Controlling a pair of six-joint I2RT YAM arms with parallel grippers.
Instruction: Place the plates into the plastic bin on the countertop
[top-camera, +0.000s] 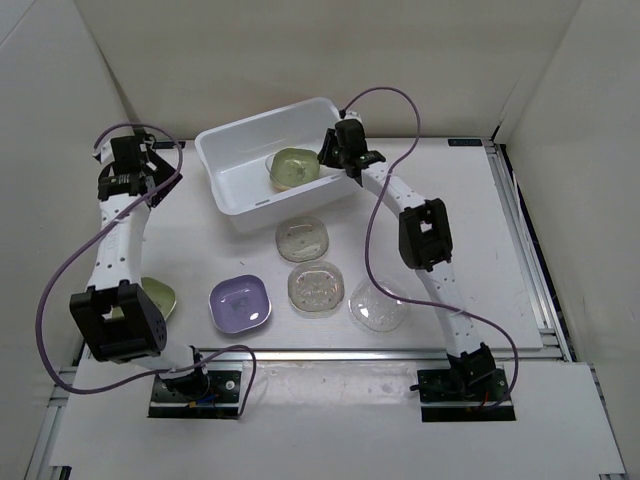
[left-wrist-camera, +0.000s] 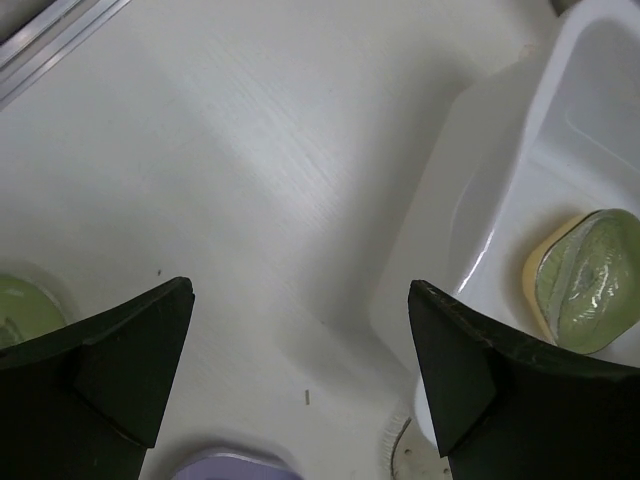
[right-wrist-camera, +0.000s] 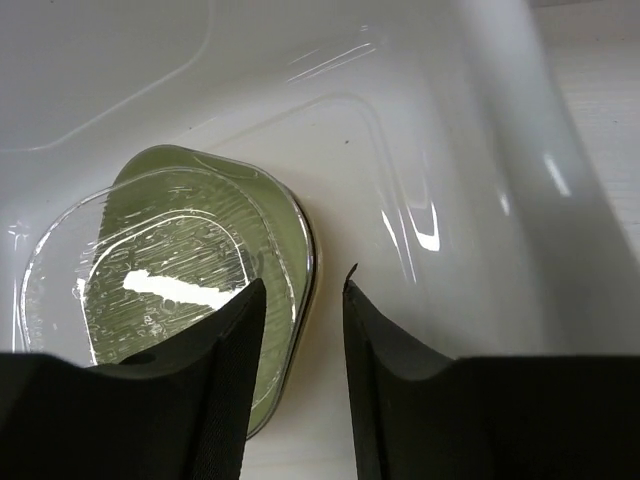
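Observation:
The white plastic bin stands at the back middle of the countertop. A green plate with a clear plate on it lies on the bin's floor. My right gripper hangs inside the bin at the stack's right edge. In the right wrist view the gripper has its jaws a little apart above the green plate's rim, holding nothing. My left gripper is wide open and empty over bare countertop left of the bin. The left wrist view shows this gripper and the bin.
Three clear plates and a purple plate lie in front of the bin. Another green plate is half hidden by the left arm. White walls enclose the countertop, with a metal rail along the right.

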